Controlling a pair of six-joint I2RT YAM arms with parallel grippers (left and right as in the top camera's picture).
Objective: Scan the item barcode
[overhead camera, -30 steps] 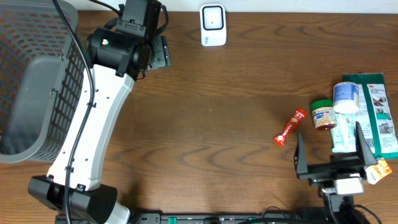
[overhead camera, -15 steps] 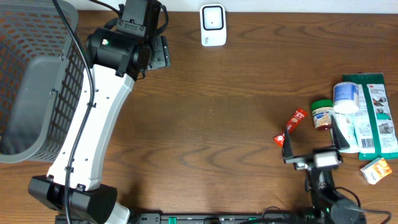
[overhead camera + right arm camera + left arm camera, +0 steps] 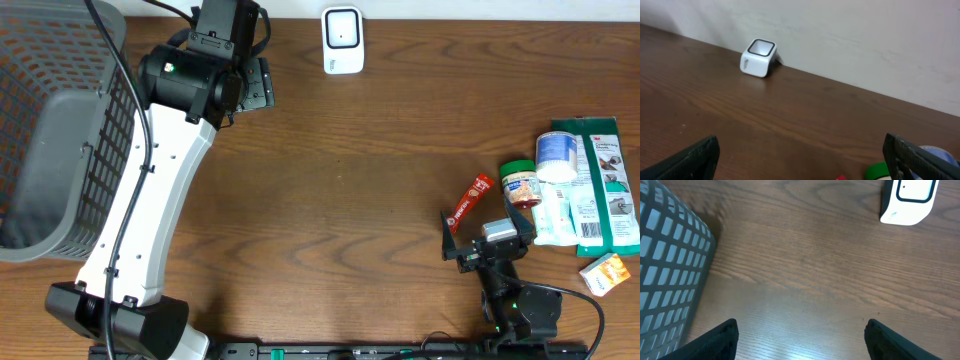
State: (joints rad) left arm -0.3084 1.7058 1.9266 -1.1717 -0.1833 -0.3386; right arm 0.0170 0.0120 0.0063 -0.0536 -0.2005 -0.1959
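The barcode scanner (image 3: 342, 40) stands at the upper centre of the overhead frame on the wooden table (image 3: 350, 200). The items to scan lie grouped at the right edge: a red sachet (image 3: 470, 200), a green-lidded jar (image 3: 519, 183), a white bottle (image 3: 556, 157), a green package (image 3: 612, 170), a white tube (image 3: 558, 215) and a small orange box (image 3: 606, 273). The right gripper (image 3: 485, 232) sits at lower right, just beside the sachet and below the jar. Its jaws are spread wide and grip nothing; contact with the sachet cannot be determined. The left gripper (image 3: 258, 85) is at upper left, between the grey basket (image 3: 55, 150) and the scanner. Its jaws are likewise apart over bare wood.
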